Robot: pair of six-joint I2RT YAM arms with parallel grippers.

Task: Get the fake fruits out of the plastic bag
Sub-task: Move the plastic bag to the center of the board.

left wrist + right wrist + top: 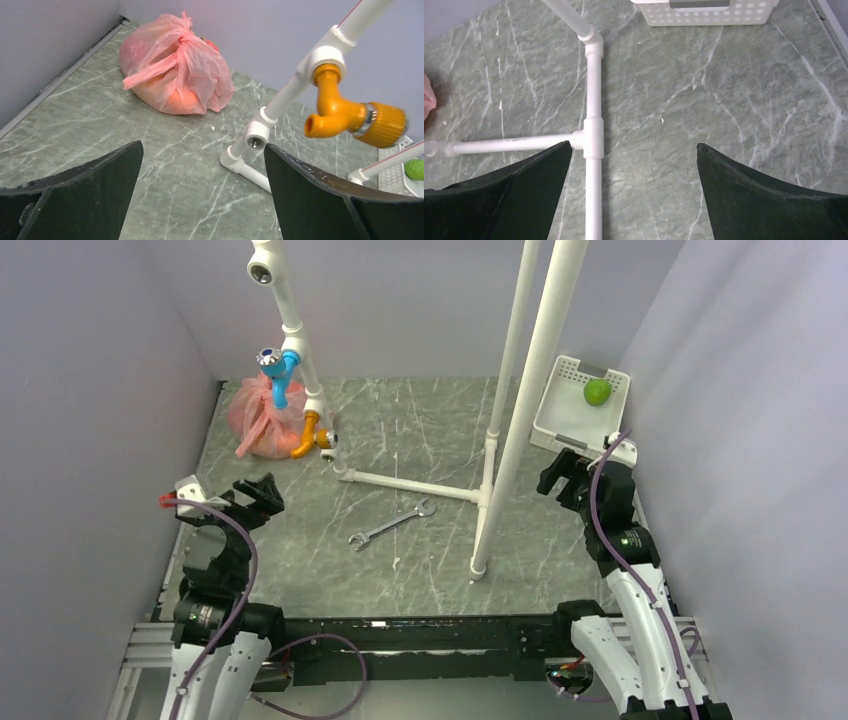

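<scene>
I see the grey marbled worktop [420, 440] carrying a white pipe frame [410, 483]. The pink plastic bag [175, 70] sits knotted in the far-left corner, with the fake fruits [181, 102] showing orange through it. A white slotted basket [560, 410] is far right. My left pincer [202, 150] and right pincer [634, 150] both hang released and empty. 1 wrench [391, 525] lies mid-worktop, and 1 lime-green fruit [597, 392] sits in the basket.
</scene>
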